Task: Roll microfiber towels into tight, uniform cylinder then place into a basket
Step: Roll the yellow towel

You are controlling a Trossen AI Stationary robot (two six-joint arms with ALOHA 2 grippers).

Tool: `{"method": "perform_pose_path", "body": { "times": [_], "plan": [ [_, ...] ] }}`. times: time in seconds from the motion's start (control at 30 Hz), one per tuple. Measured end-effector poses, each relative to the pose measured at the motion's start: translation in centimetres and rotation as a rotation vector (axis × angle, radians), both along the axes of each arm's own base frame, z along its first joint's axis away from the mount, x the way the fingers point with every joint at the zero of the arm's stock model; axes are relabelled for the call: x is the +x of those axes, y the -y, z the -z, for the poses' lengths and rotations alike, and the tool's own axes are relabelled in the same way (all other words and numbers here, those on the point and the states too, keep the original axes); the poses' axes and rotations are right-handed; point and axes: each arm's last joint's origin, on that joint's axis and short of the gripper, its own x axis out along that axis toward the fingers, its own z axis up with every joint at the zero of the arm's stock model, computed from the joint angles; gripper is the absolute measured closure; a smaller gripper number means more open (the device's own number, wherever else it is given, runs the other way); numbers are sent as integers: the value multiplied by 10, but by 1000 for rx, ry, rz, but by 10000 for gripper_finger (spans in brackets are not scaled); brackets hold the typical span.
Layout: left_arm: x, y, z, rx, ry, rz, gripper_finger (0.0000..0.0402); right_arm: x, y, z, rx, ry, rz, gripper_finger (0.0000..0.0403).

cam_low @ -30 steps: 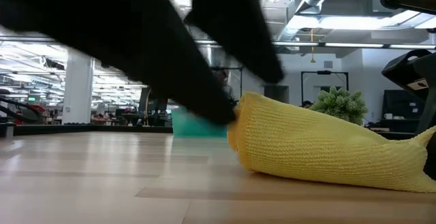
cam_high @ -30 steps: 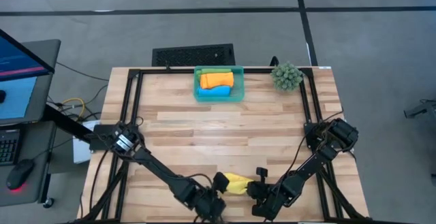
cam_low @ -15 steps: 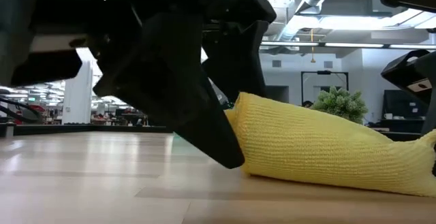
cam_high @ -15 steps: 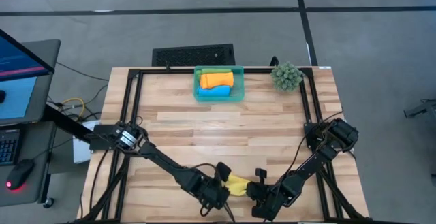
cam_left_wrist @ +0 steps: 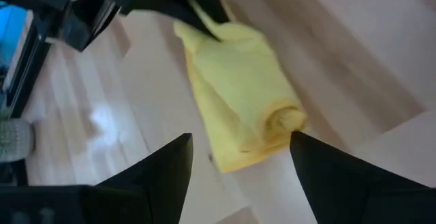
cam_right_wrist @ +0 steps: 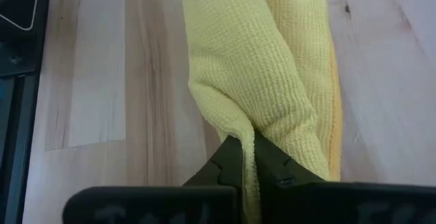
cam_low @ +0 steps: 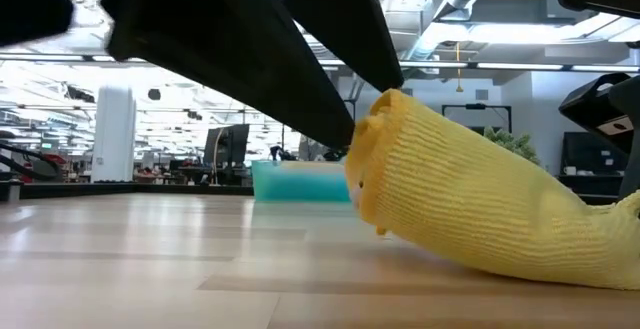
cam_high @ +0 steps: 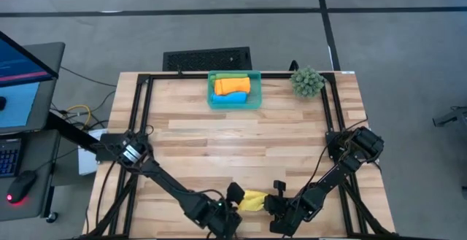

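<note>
You're mid-roll: yellow towel [cam_high: 252, 200] at the table's six o'clock, right gripper [cam_right_wrist: 246, 157] pinching its end, left gripper [cam_left_wrist: 238, 157] spread wide over the roll. Next, tighten evenly.

The rolled towel [cam_high: 252, 200] at the near edge is bright yellow; the far basket [cam_high: 234, 101] is translucent teal, holding orange, blue and what looks like green cloth; the table [cam_high: 241, 145] is pale wood planks, the plant ball [cam_high: 307, 82] dull green
</note>
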Motion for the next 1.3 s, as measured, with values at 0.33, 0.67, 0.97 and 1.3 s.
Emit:
{"method": "perform_pose_path", "body": {
  "times": [0.33, 0.67, 0.97, 1.3],
  "plan": [
    [-9, 18, 5, -31, 37, 51, 161, 0, 0, 0, 5, -2, -2, 378],
    [7, -5, 22, -157, -8, 92, 161, 1, -1, 0, 16, -2, -4, 381],
    [11, -20, 30, -188, -53, 56, 161, 1, -1, 0, 29, -2, -8, 379],
    [8, -22, 34, -184, -84, 51, 162, 3, 0, -1, 34, -6, -5, 374]
  ]
}}
